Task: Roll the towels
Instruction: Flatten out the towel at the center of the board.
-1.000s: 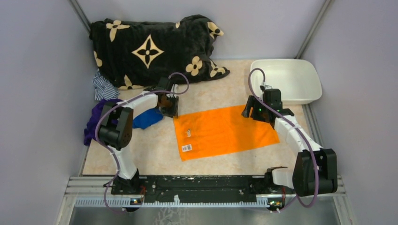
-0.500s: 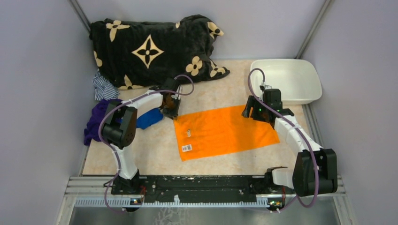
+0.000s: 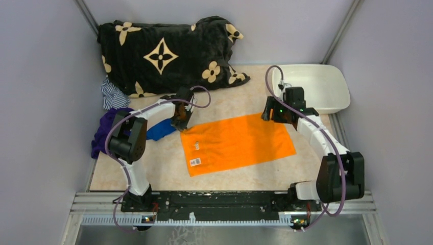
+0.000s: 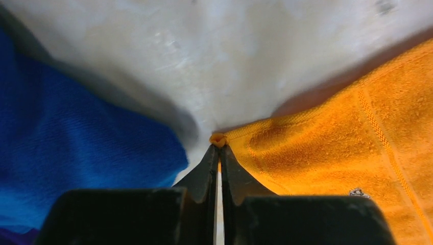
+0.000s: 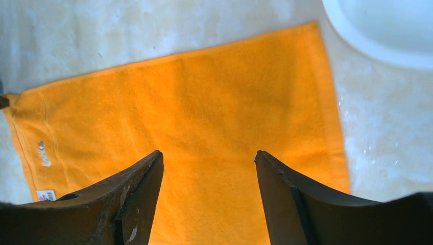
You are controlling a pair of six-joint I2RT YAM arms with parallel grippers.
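black flower-print blanket [image 3: 163, 51] bunched far left, white basin [image 3: 327, 84] far right, orange towel [image 3: 240, 143] flat at centre, blue towel [image 3: 161, 130] crumpled just left of it, left gripper [image 4: 218, 145] pinched closed on orange towel's far-left corner, right gripper [image 5: 208, 155] jaws wide apart, empty, above its far-right corner

Plain orange towel [image 3: 237, 143], plain blue towel [image 3: 159, 131], tan-flowered black blanket [image 3: 163, 51].

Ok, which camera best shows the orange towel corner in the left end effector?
The left wrist view: the left end effector is shut on the orange towel's corner, close up. The top view shows the whole towel, the pinch tiny. The right wrist view shows it flat, that corner at the far left.
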